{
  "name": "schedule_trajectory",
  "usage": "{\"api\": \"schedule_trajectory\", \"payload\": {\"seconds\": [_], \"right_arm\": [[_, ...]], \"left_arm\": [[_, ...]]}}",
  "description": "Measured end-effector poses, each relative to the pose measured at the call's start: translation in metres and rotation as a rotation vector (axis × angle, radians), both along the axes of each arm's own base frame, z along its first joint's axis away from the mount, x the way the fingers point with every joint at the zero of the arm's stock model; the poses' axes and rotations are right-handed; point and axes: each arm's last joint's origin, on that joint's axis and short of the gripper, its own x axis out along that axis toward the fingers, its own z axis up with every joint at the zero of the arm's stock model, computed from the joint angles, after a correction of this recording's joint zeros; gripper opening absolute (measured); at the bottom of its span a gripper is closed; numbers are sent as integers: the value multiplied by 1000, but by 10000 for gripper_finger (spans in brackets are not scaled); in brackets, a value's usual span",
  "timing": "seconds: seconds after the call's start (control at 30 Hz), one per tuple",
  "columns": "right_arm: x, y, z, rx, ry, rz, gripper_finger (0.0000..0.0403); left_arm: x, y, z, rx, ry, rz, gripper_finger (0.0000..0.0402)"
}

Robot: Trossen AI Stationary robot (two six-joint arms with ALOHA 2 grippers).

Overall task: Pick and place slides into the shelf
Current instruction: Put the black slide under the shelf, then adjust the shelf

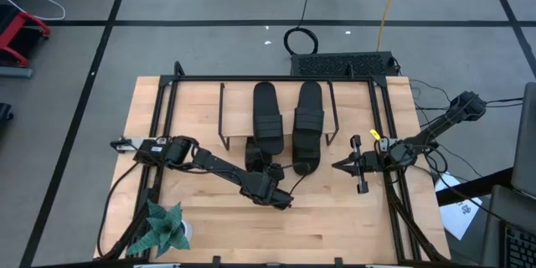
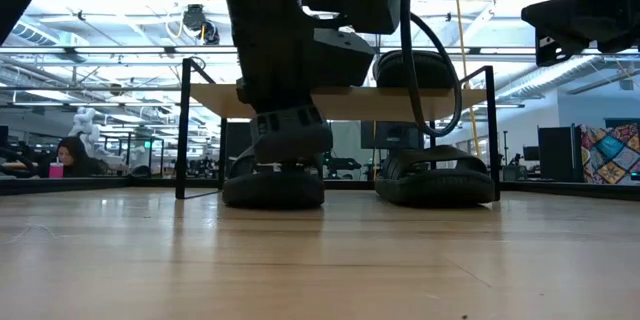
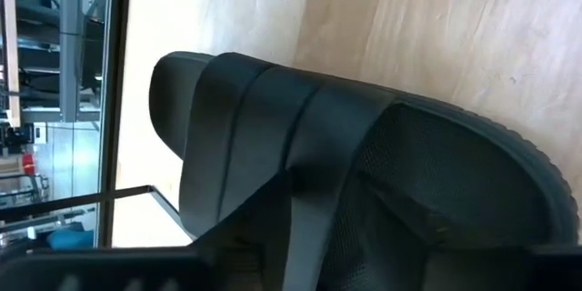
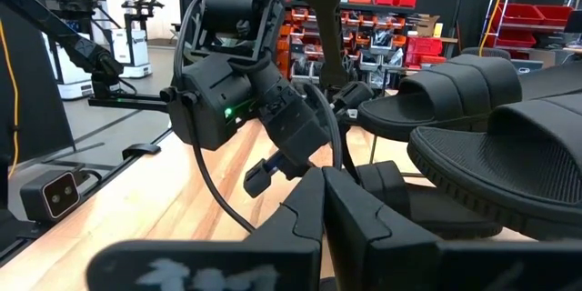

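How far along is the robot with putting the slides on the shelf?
Two slides lie on top of the shelf, and two more sit under it. The left gripper is at the toe end of the lower left slide, apparently finishing it. The right gripper waits beside, shut.

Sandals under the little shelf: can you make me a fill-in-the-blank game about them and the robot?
1. In the low view, ___ sandals sit on the table under the shelf.
2. Every sandal is coloured ___.
3. The green plant stands on the robot's ___ side.
4. The right claw, beside the shelf, is ___.

Missing words: two; black; left; shut.
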Motion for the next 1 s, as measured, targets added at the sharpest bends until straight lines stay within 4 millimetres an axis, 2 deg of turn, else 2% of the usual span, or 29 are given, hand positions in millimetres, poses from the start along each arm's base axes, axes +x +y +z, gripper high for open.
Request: {"api": "schedule_trajectory", "payload": {"seconds": [0.27,0.37,0.6,0.73,0.83,0.9,1.0], "right_arm": [[0,0,0,0,0,0,0],[0,0,0,0,0,0,0],[0,0,0,0,0,0,0],[0,0,0,0,0,0,0],[0,0,0,0,0,15,0],[0,1,0,-1,0,46,0],[0,2,0,0,-1,57,0]], "left_arm": [[-2,-2,-1,-49,59,-21,194],[-3,-4,5,-45,81,-32,212],[5,-23,38,-109,27,-83,238],[9,-42,63,-243,4,-159,233],[6,-63,81,-307,10,-272,215],[-1,-77,93,-321,33,-350,193],[-13,-95,112,-292,26,-403,139]]}}
